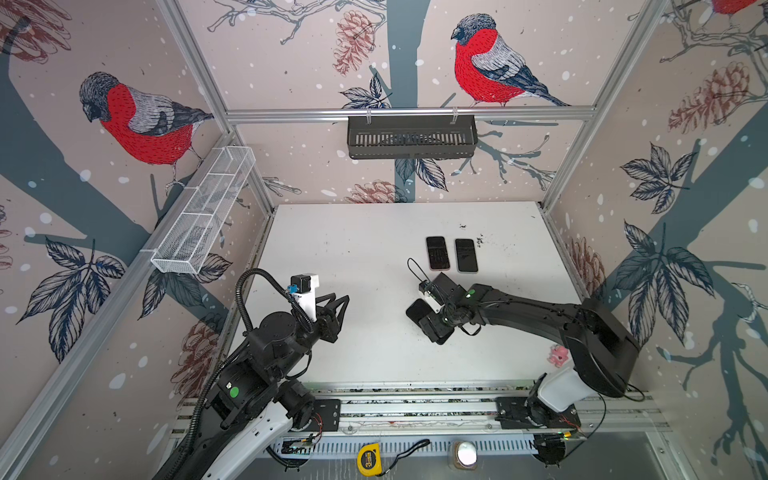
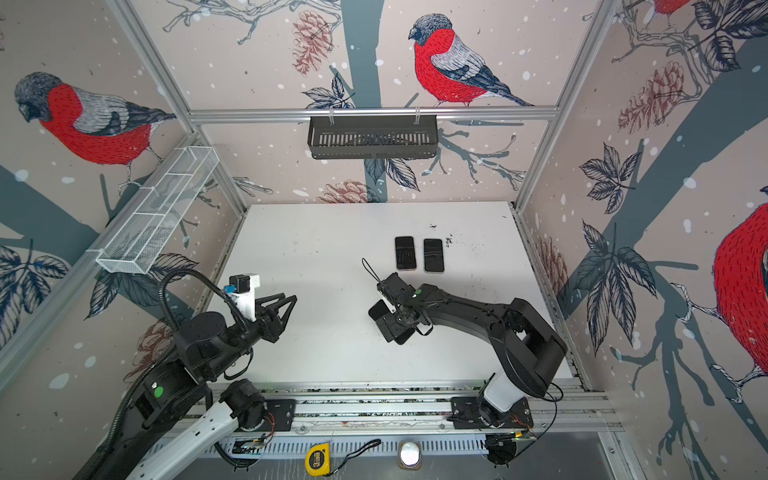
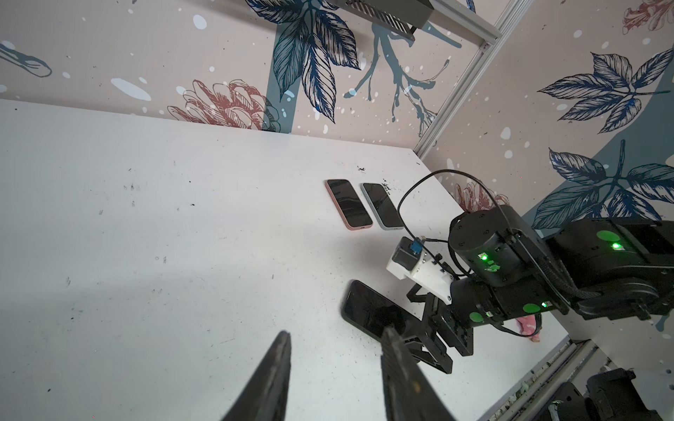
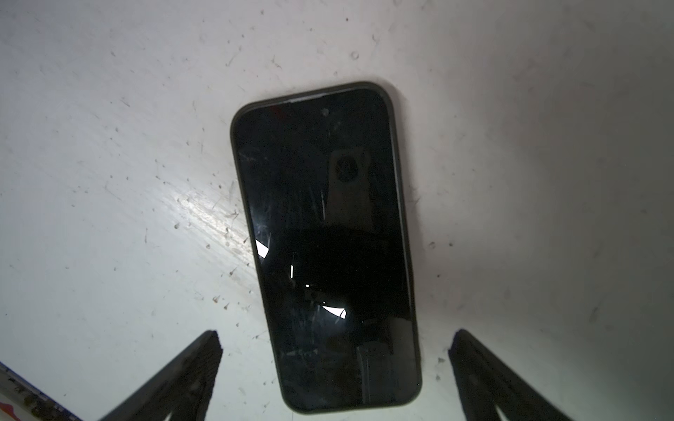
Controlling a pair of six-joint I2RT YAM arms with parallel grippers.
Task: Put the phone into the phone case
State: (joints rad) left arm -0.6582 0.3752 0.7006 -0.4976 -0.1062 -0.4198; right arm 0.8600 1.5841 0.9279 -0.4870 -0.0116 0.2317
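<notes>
Lying flat and screen up on the tabletop (image 4: 109,182), the phone (image 4: 324,248) sits in its dark case (image 4: 350,407), between the jaws of your right pincer (image 4: 336,339), which stand wide apart and clear of it. Your left pincer (image 3: 336,332) hovers well aside, partly apart and empty.

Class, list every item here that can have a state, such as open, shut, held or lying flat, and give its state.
Dark-cased phone: flat on the table, screen up, unlit, not held.
Right gripper: jaws wide open either side of that phone, not touching it.
Left gripper: jaws open, nothing between them.
Pink-cased phone: flat, screen up, unlit.
Pale-grey-cased phone: flat beside the pink one, screen up, unlit.
</notes>
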